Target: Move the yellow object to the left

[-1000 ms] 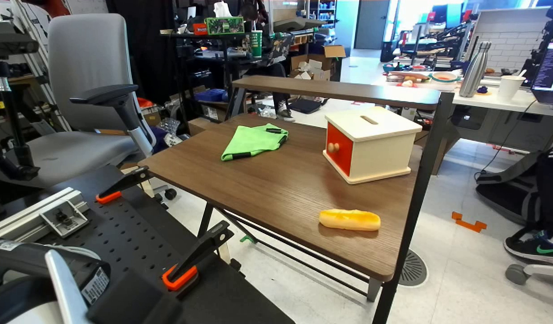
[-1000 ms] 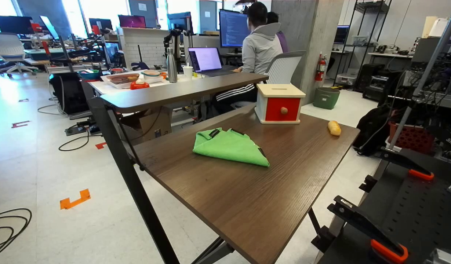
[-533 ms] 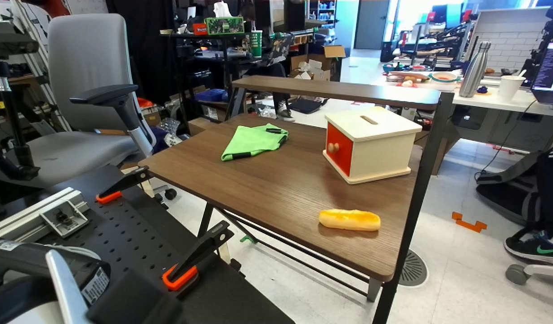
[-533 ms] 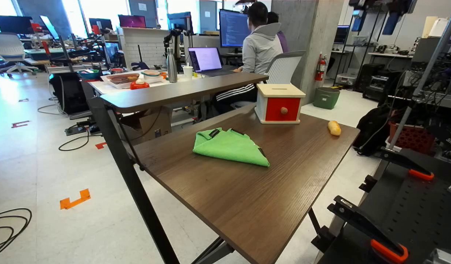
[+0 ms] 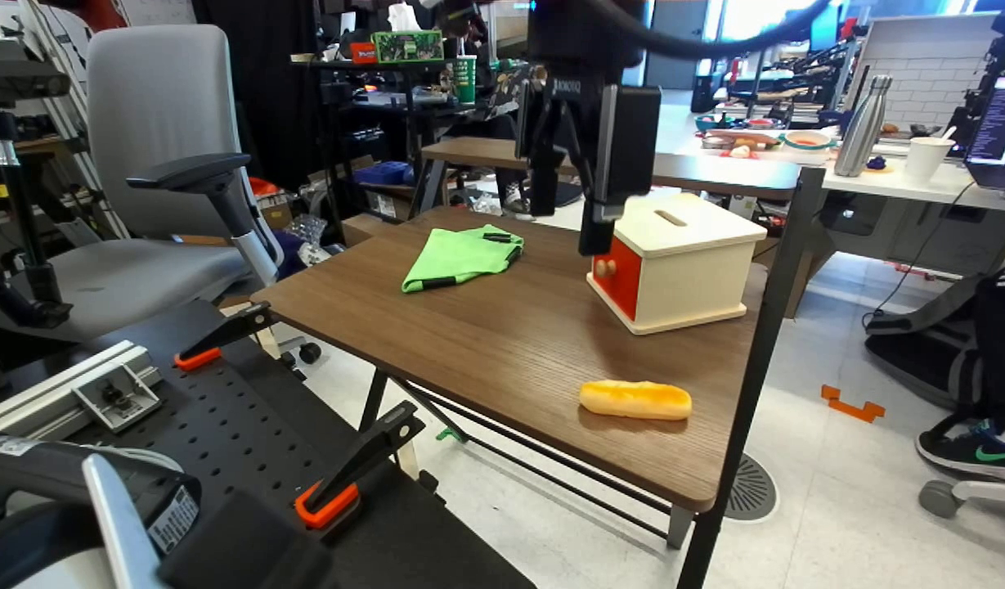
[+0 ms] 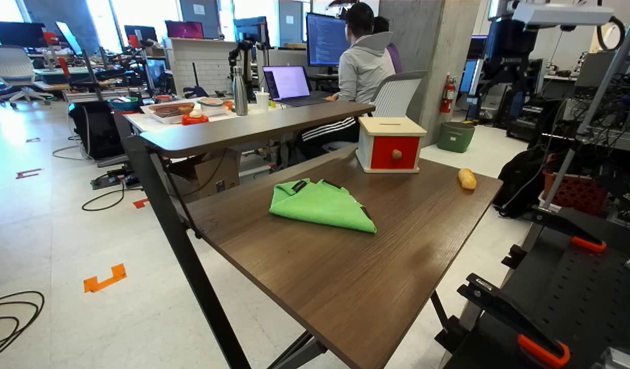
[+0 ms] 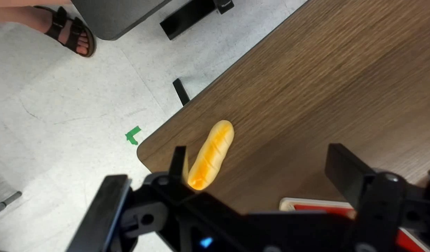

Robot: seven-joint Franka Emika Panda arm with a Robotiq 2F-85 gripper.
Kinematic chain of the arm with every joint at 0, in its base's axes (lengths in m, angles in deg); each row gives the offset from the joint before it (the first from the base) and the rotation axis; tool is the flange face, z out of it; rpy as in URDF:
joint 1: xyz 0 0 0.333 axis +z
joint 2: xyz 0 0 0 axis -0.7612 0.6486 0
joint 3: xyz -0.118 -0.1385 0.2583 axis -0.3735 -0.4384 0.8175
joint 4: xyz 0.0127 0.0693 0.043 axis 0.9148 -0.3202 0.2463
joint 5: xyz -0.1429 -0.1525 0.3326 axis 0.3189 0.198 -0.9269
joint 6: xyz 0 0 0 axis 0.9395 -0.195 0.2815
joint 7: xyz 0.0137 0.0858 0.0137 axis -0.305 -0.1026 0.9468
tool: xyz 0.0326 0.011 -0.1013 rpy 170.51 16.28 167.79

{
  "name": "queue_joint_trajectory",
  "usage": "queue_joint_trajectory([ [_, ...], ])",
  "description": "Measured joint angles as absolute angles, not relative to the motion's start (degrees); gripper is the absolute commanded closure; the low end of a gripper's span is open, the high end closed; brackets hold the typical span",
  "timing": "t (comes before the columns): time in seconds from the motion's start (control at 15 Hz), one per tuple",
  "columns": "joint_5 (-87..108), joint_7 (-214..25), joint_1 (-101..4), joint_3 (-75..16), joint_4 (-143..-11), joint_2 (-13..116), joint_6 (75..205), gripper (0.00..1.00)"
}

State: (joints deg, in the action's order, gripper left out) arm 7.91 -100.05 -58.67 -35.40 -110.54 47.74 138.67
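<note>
The yellow object [image 5: 635,400], a small bread-like oblong, lies on the brown table near its front corner. It also shows in an exterior view [image 6: 467,179] and in the wrist view [image 7: 211,155]. My gripper [image 5: 569,214] is open and empty, above the table. In that view it overlaps the red-and-white box's front edge. In an exterior view it shows at the upper right [image 6: 494,105], above and beyond the yellow object. In the wrist view the fingers [image 7: 258,157] are wide apart, and the yellow object appears beside the left finger, below it, untouched.
A wooden box [image 5: 698,274] with a red front and knob stands on the table [image 5: 502,335]; its edge shows in the wrist view [image 7: 288,204]. A folded green cloth [image 6: 322,207] lies farther along. A raised shelf [image 5: 633,166] runs along the table's back edge.
My gripper has come down from above into both exterior views; half a second ago only its lower part showed at the top of each. The yellow object, box and cloth have not moved.
</note>
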Motion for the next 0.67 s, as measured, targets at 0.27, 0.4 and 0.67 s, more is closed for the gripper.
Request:
queue_joint_trajectory([
  [0.27, 7.91, -100.38, -59.55, -36.75, -107.54, 54.41, 141.62, 0.00],
  [0.4, 7.90, -100.70, -60.22, -37.27, -105.87, 57.29, 143.70, 0.00],
  [0.67, 7.89, -101.67, -61.25, -37.94, -102.49, 62.51, 145.34, 0.00],
])
